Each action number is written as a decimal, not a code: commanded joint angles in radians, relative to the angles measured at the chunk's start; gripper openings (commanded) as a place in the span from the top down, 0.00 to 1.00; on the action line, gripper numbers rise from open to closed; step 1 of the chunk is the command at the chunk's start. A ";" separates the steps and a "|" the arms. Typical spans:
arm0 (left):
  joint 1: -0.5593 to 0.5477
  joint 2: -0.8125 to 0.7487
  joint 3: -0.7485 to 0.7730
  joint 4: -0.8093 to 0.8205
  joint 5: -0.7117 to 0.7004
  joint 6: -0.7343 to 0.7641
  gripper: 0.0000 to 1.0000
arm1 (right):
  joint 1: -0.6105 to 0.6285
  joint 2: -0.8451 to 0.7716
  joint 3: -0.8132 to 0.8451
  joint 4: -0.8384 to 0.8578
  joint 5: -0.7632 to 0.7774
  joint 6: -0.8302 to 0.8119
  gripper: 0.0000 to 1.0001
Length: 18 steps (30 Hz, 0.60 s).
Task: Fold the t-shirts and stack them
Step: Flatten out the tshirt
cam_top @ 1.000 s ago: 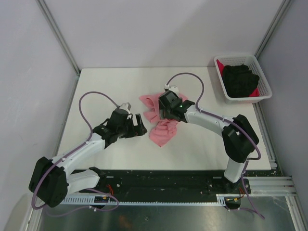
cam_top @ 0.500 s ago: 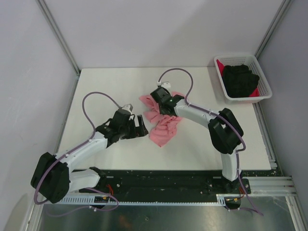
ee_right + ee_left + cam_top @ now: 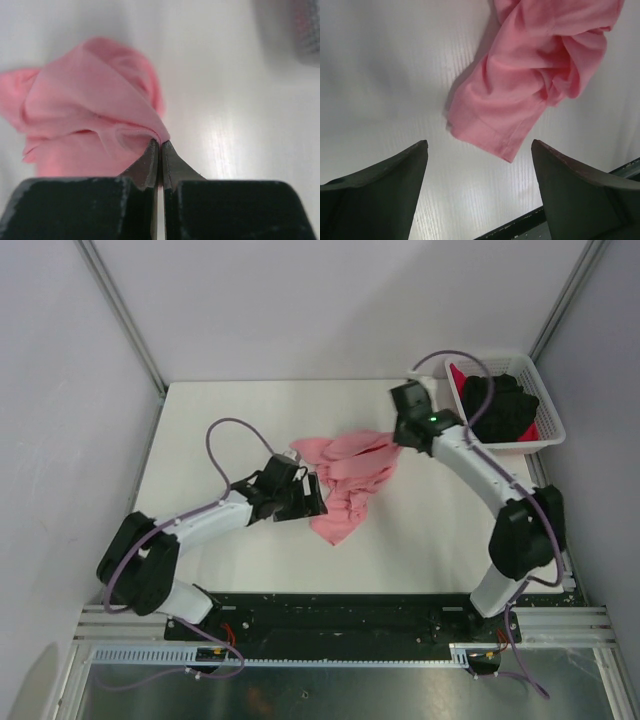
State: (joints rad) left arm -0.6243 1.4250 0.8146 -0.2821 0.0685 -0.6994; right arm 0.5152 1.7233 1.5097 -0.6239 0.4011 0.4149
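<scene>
The salmon-pink t-shirt (image 3: 350, 475), crumpled mid-worktop (image 3: 220, 425), is held by only a thin fold in the clamped right jaws and may slip free if pulled, while the left jaws hover wide and empty.

The right hand (image 3: 160, 146) pinched the pink shirt (image 3: 350, 470), dragging it rightward.

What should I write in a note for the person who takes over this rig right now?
Right pincer: shut on a fold of the pink t-shirt, which lies crumpled on the table.
Left pincer: open, empty, beside that shirt's near end.
Black t-shirt and red t-shirt: bunched in the white basket.
Done: nothing folded or stacked.
Left: spread and fold the pink one, then the other two, and stack.
</scene>
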 commanded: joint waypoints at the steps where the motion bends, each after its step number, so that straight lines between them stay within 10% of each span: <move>1: -0.014 0.086 0.077 0.030 0.031 -0.032 0.15 | -0.111 -0.091 -0.066 -0.034 -0.084 -0.016 1.00; 12: -0.052 0.236 0.147 0.032 0.011 -0.086 0.44 | -0.175 -0.104 -0.083 -0.028 -0.126 -0.012 1.00; 18: -0.024 0.291 0.175 0.016 -0.058 -0.156 0.77 | -0.209 -0.110 -0.071 -0.008 -0.182 -0.007 1.00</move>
State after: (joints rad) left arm -0.6712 1.6897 0.9348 -0.2649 0.0700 -0.7967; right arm 0.3313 1.6367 1.4208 -0.6575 0.2665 0.4126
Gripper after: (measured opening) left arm 0.321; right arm 0.028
